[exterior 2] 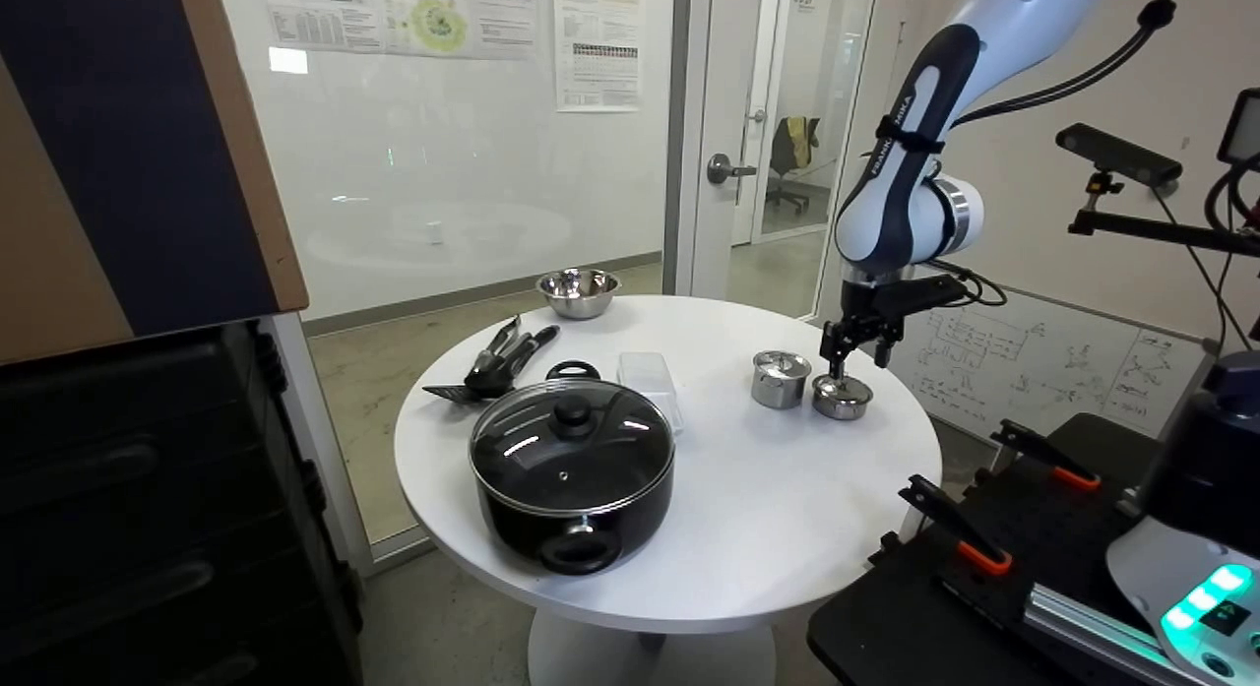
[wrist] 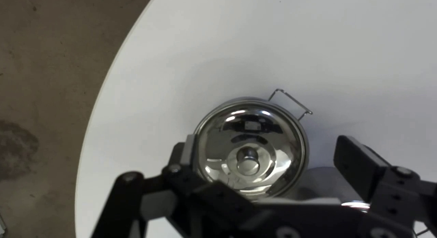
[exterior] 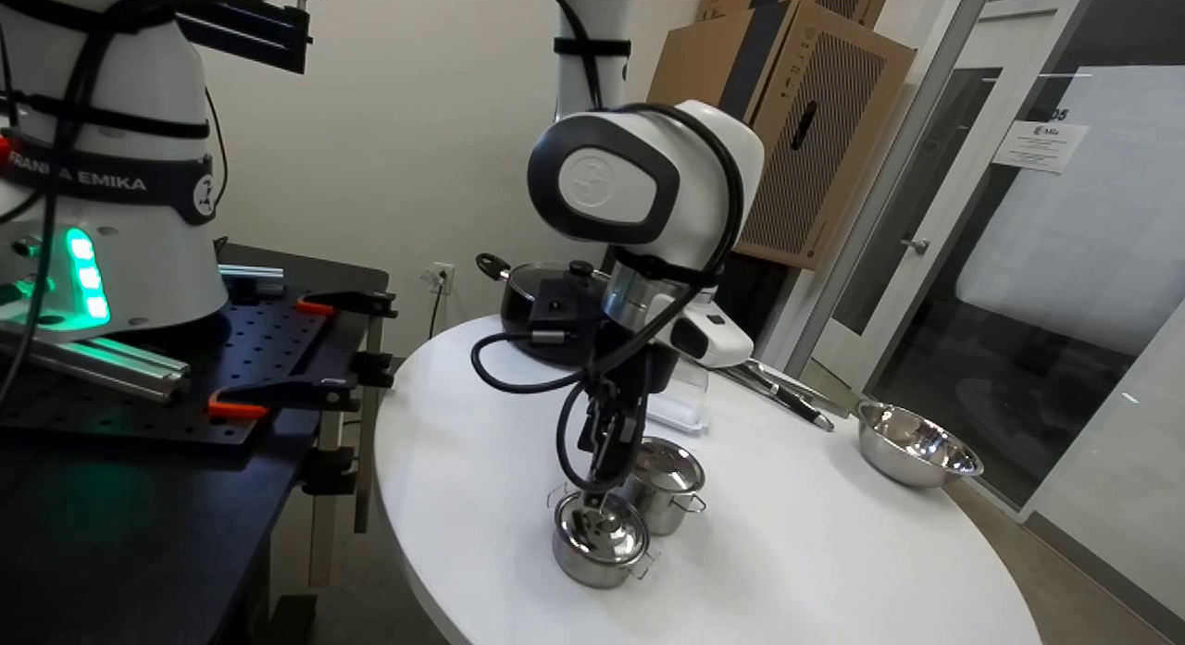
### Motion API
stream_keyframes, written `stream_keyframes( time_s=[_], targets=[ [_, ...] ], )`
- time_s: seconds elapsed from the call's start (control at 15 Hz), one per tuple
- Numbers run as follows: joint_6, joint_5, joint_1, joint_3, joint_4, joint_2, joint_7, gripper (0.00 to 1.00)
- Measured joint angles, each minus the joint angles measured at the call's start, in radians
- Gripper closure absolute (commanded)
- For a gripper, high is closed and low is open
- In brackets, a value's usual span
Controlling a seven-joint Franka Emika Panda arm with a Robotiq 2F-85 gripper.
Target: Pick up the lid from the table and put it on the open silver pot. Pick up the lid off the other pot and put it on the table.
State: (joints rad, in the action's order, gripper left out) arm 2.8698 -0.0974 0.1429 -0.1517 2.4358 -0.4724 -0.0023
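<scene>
The squat wider steel pot stands on the round white table with a knobbed steel lid on it. It also shows in an exterior view. The narrower, taller steel pot stands close beside it and also has a lid on. In the wrist view the taller pot is mostly hidden behind the gripper. My gripper is open and empty, pointing down above the squat pot. The lid's knob shows between the fingers, nearer the left one. No lid shows lying on the table.
A big black pot with a glass lid stands on the table. A clear plastic container, black-handled utensils and a steel bowl are there too. The table's edge runs near the squat pot.
</scene>
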Motion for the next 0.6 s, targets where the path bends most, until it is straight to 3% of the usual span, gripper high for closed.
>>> stream_keyframes(
  time_s=[0.6],
  targets=[
    [0.000,0.011,-0.002,0.004,-0.018,-0.023,0.000,0.00]
  ],
)
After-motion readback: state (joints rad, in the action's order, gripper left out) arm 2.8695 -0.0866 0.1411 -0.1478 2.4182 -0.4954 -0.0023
